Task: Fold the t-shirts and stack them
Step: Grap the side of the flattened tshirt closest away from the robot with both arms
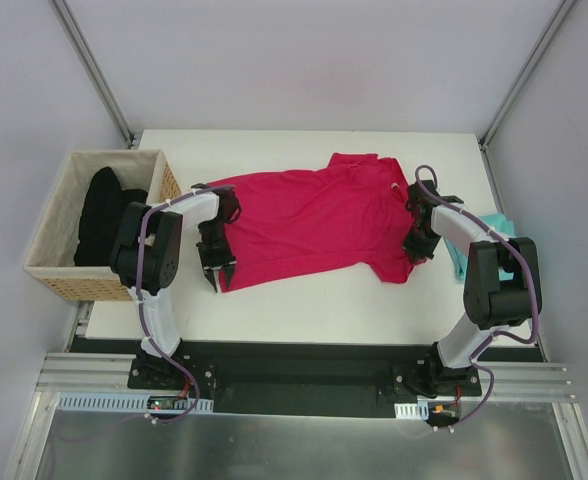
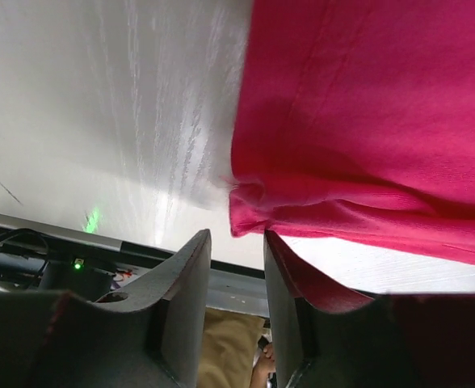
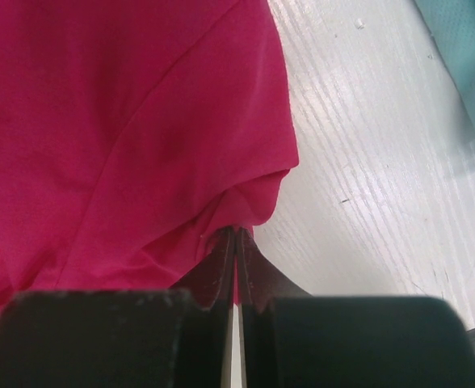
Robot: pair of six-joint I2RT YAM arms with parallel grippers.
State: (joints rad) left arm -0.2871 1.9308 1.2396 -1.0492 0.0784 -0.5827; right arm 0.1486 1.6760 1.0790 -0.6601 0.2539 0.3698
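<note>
Shut tight, the right gripper (image 3: 236,236) pinched the pink shirt (image 1: 314,215) by its near right sleeve. The left gripper (image 2: 237,236) had a small gap, hem corner at its tips. It lay spread on the table (image 1: 304,300), likely held flat for folding.

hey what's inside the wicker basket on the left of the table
A heap of black cloth lies in the wicker basket. Whatever sits beneath it, and the basket's bottom, is covered.

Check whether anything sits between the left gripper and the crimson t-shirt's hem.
Nothing visible: the left gripper is open right at the hem corner of the crimson t-shirt, with only white table beside it.
</note>
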